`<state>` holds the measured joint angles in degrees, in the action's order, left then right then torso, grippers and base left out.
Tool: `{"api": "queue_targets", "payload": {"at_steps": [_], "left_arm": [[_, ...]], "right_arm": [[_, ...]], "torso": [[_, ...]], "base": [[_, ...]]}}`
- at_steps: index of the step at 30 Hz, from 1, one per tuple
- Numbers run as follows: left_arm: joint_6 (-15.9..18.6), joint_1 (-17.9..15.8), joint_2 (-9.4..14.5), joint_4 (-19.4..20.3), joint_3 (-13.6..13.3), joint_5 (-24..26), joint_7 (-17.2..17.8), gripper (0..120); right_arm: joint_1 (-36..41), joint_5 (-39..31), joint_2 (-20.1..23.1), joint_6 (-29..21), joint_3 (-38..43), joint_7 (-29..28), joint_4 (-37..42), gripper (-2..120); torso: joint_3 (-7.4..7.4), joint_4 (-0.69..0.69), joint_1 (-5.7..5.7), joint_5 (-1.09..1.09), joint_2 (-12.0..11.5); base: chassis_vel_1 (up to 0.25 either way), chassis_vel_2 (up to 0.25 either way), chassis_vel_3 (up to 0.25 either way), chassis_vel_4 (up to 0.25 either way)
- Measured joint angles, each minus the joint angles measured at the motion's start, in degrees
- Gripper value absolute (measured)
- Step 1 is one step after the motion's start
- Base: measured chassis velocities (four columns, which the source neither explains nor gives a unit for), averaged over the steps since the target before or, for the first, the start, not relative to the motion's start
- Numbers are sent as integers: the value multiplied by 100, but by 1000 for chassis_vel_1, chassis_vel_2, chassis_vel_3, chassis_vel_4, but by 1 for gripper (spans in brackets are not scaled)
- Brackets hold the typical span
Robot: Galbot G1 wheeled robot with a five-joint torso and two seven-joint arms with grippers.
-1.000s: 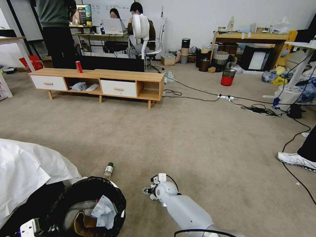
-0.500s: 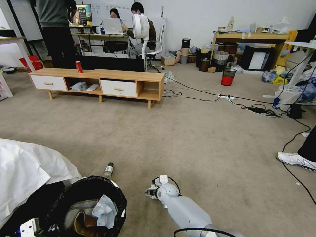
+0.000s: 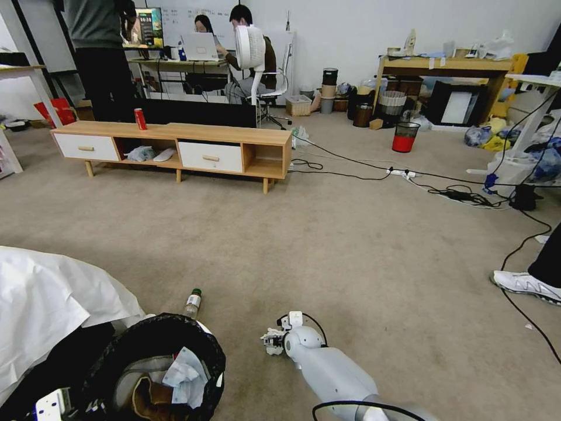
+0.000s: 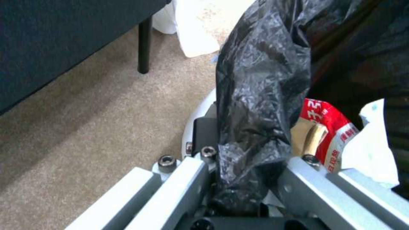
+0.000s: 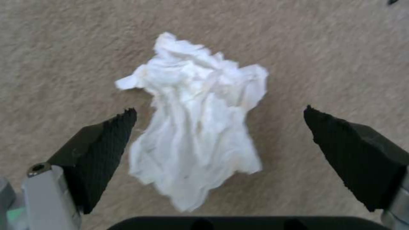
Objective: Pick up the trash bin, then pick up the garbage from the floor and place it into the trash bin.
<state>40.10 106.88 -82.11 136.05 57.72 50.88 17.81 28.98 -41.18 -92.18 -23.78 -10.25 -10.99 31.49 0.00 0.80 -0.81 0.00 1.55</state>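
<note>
Directly between the spread fingers of the right gripper (image 5: 219, 111) lies a crumpled tissue (image 5: 198, 119) on carpet, long axis crosswise to the gap (left gripper (image 4: 247, 179) pinches the trash bin (image 3: 153, 363) liner).

right end effector (image 5: 219, 111) spread, left end effector (image 4: 247, 179) clamped

Beige carpet (image 3: 350, 245) is covering the whole floor, with black cables (image 3: 444, 187) trailing across it toward the right side. A long low wooden cabinet (image 3: 175, 149) with two white drawers is standing at the left middle, a white fan (image 3: 250, 49) rising just behind it, while a wooden desk (image 3: 447, 70) is sitting against the white wall (image 3: 350, 29) on the right with boxes and bags piled beneath. A white sheet (image 3: 52, 298) is lying crumpled at the near left.
</note>
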Motion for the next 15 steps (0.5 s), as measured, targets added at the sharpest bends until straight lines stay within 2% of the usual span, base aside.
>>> {"api": "queue_targets", "payload": {"at_steps": [15], "left_arm": [[-18,19,-37,41,12,-3,-14,1]], "right_arm": [[-41,298,3,76,-20,428,-215,99]], "torso": [[0,0,-1,0,0]], "base": [[0,0,0,0]]}}
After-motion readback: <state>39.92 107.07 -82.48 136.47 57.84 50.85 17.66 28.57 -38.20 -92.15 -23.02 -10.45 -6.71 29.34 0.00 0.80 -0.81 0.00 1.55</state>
